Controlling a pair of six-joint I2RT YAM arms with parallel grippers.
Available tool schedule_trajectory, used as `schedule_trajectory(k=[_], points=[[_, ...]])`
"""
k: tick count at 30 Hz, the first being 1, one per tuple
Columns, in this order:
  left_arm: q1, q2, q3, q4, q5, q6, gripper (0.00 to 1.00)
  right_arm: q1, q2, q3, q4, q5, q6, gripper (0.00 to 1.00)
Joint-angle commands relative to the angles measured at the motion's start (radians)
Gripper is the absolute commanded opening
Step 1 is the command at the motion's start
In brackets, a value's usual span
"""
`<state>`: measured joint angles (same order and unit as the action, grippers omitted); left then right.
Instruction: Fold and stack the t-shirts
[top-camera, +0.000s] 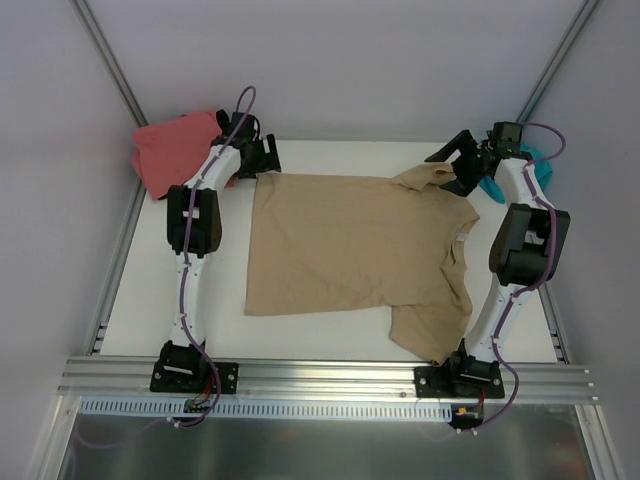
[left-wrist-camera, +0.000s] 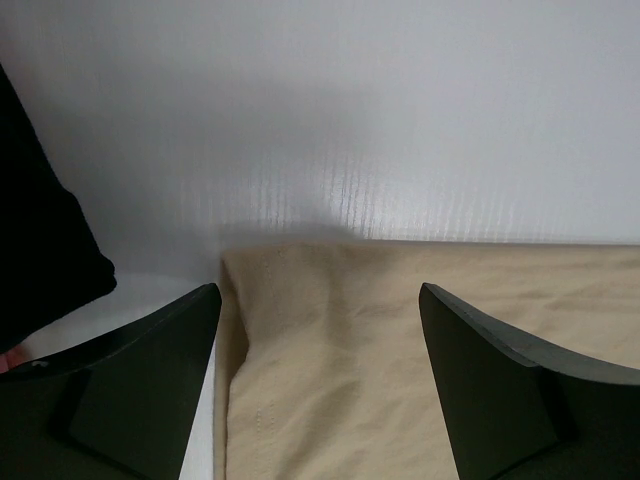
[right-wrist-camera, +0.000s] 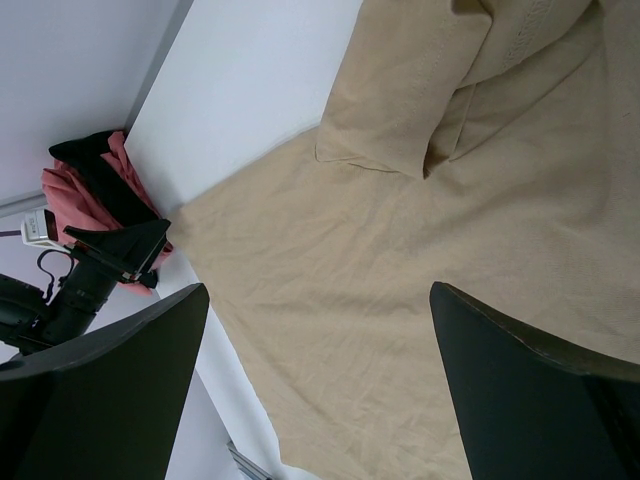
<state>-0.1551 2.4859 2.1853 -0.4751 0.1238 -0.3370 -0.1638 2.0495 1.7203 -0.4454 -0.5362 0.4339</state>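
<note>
**K:** White counter (top-camera: 140, 300), white walls (top-camera: 330, 60) round it. Where's the tan t-shirt (top-camera: 350, 245)?

**M:** Mid-counter, spread mostly flat. Hem faces the left edge, collar the right edge. One sleeve is bunched up toward the far-right corner; the other points at the near edge by the right arm's base.

**K:** Left fingers (top-camera: 266, 158)?

**M:** Released, spread apart, nothing between them. They sit at the shirt's far-left corner. Left wrist view shows that hem corner in the gap, back wall right behind it. Can't tell whether the tips touch cloth.

**K:** Right fingers (top-camera: 455, 165)?

**M:** Wide apart, empty. Over the bunched sleeve at the far edge, tilted in toward the shirt. Right wrist view looks across the tan cloth, folded sleeve at top.

**K:** Other shirts?

**M:** Coral t-shirt (top-camera: 170, 145) is heaped in the far-left corner, behind the left arm. Black t-shirt (right-wrist-camera: 110, 185) lies against it. Teal t-shirt (top-camera: 537, 165) is in the far-right corner, mostly hidden by the right arm. All three are loose heaps.
</note>
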Motion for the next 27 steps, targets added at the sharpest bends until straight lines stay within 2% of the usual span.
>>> schedule_trajectory(k=[1, 27], points=[[0.012, -0.087, 0.002, 0.009, 0.005, 0.021, 0.82, 0.001, -0.02, 0.012, 0.02, -0.019, 0.005, 0.99], [0.032, -0.005, -0.007, -0.034, -0.023, 0.038, 0.82, 0.0, 0.009, 0.065, -0.001, -0.018, 0.006, 0.99]])
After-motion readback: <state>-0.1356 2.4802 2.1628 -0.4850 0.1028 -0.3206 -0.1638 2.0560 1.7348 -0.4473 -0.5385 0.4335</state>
